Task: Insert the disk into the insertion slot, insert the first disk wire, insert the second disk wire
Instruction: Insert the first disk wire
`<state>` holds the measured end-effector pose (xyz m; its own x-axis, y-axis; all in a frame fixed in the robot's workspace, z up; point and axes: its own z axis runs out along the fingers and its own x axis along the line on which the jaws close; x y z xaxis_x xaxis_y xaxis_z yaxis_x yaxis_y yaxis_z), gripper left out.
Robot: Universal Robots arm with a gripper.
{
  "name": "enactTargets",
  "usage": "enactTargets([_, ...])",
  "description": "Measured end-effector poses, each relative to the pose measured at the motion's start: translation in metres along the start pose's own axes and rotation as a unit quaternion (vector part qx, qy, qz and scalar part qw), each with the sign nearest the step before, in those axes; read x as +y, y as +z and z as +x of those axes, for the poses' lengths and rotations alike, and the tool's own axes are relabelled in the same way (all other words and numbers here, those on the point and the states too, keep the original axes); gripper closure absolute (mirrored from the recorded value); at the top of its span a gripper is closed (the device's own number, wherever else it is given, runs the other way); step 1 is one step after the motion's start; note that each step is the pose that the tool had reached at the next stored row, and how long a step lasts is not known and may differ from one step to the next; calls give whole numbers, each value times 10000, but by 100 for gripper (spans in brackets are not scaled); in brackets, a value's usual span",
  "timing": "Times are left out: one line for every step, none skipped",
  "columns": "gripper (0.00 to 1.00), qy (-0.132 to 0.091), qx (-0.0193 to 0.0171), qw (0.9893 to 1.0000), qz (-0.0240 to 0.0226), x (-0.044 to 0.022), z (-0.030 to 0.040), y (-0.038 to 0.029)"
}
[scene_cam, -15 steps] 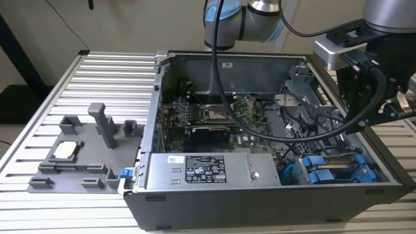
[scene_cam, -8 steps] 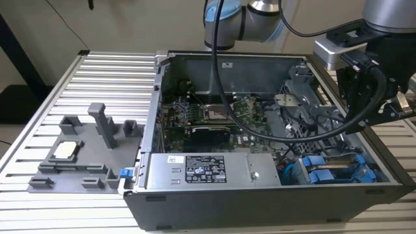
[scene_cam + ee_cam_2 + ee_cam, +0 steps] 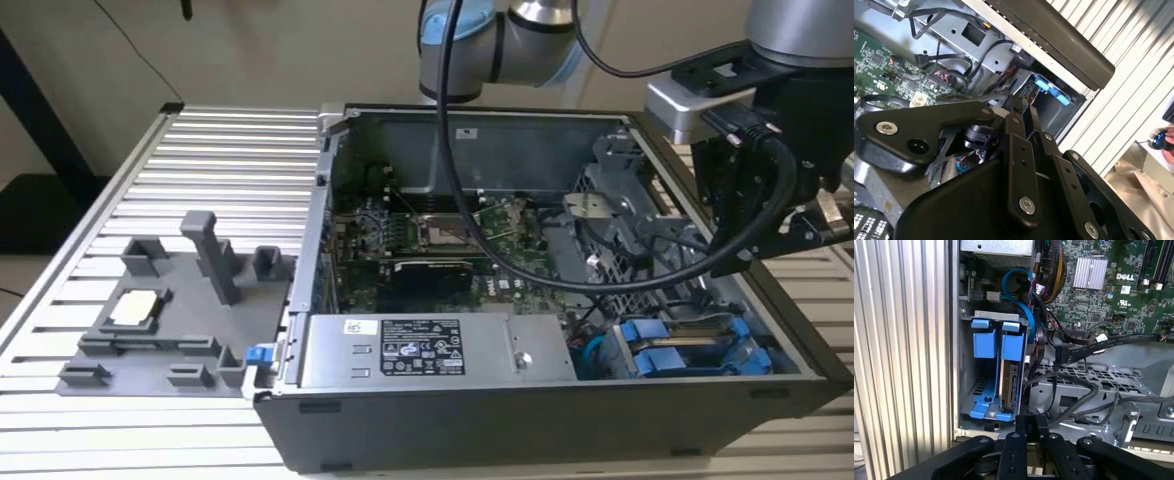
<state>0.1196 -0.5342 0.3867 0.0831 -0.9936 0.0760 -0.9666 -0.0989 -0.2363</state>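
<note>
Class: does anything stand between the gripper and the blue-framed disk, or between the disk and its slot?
The disk sits inside the insertion slot, so nothing separates those two. In the first wrist view, loose black cables hang right beside the disk's exposed edge, close to the gripper's line toward it. Nothing else visibly blocks.

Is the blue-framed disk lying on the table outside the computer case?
No, in the first wrist view the blue-framed disk sits inside the insertion slot.

The disk (image 3: 1013, 385) is framed in bright blue, the motherboard (image 3: 1104, 305) is green, the ribbed table (image 3: 904, 365) silver-grey.
</note>
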Motion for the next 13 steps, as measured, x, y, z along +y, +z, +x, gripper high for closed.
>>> enactTargets([81, -5, 14, 10000, -22, -13, 1, 4])
enactTargets([81, -10, 23, 10000, -53, -30, 3, 9])
enactTargets([81, -15, 29, 10000, -93, -46, 4, 15])
enactTargets([81, -18, 29, 9999, -141, -63, 5, 20])
enactTargets([81, -22, 24, 9998, -196, -79, 6, 27])
enactTargets([81, -26, 17, 9997, -262, -97, 8, 33])
enactTargets([81, -30, 12, 9995, -324, -113, 9, 38])
enactTargets([81, -33, 5, 9993, -385, -131, 11, 44])
enactTargets([81, -36, 0, 9990, -442, -147, 12, 50])
enactTargets([81, -40, -6, 9987, -501, -165, 14, 56])
enactTargets([81, -44, -12, 9984, -558, -182, 16, 63])
enactTargets([81, -47, -17, 9981, -612, -198, 19, 68])
enactTargets([81, -50, -23, 9978, -666, -216, 23, 75])
